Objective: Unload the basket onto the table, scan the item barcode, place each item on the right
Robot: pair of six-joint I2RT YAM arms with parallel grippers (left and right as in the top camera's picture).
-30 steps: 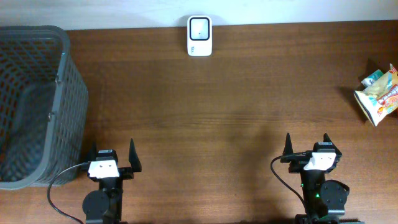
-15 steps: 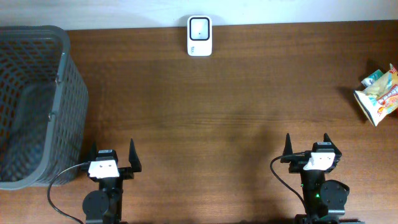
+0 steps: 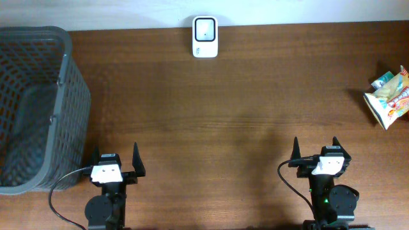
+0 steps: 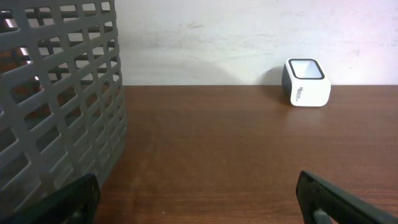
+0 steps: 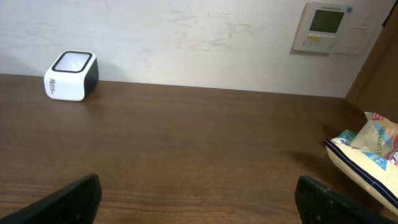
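Note:
The item, a yellow and white snack bag [image 3: 388, 97], lies at the table's far right edge; the right wrist view shows it [image 5: 368, 155] ahead to the right. A white barcode scanner [image 3: 205, 36] stands at the back centre against the wall, seen too in the left wrist view [image 4: 306, 83] and the right wrist view [image 5: 71, 76]. My left gripper [image 3: 115, 155] is open near the front left, holding nothing. My right gripper [image 3: 315, 149] is open near the front right, well short of the bag. Bare wood lies between each pair of fingers [image 4: 199, 199] [image 5: 199, 199].
A large grey mesh basket [image 3: 35, 105] fills the left side of the table, close beside the left gripper; its wall [image 4: 56, 99] looms in the left wrist view. A wall panel with a screen [image 5: 326, 28] hangs behind the table at the right.

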